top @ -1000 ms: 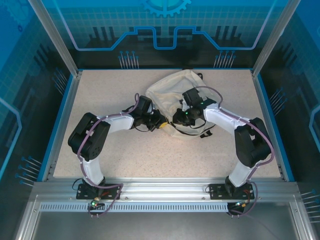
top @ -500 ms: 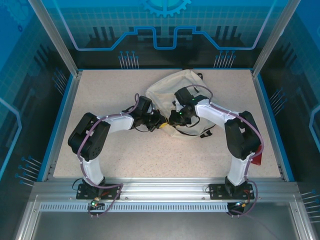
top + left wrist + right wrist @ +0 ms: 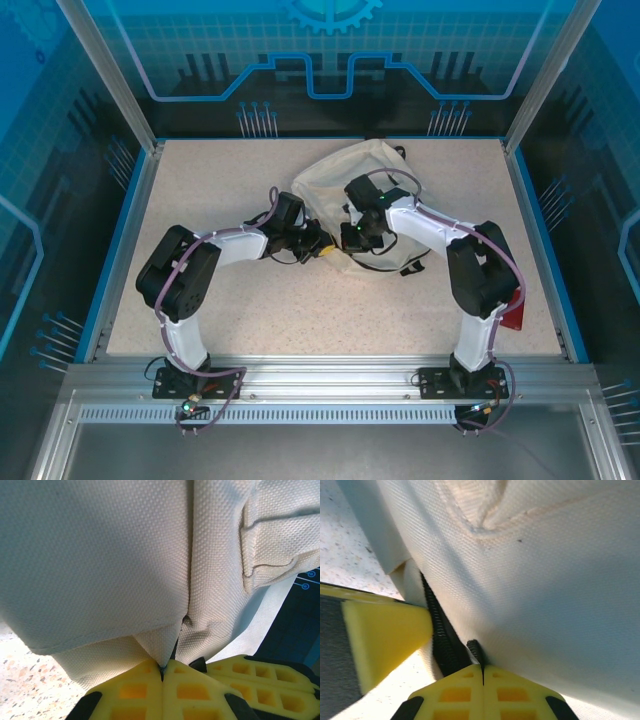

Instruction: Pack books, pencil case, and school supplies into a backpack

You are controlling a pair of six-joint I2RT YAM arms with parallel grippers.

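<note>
The left fingers are pressing fully together, pinching a fold of cream cloth at the edge of the backpack. The right fingers, just beside them, are clamping tight at the bag's dark zipper. The one backpack is lying mid-counter, toward the far side, with both arms partly covering it. One red flat thing is peeking out from behind the right arm.

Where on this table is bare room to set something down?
Bare table left of the backpack, and the near strip between both arms. Crowded at centre, where left gripper and right gripper pinch the backpack.
</note>
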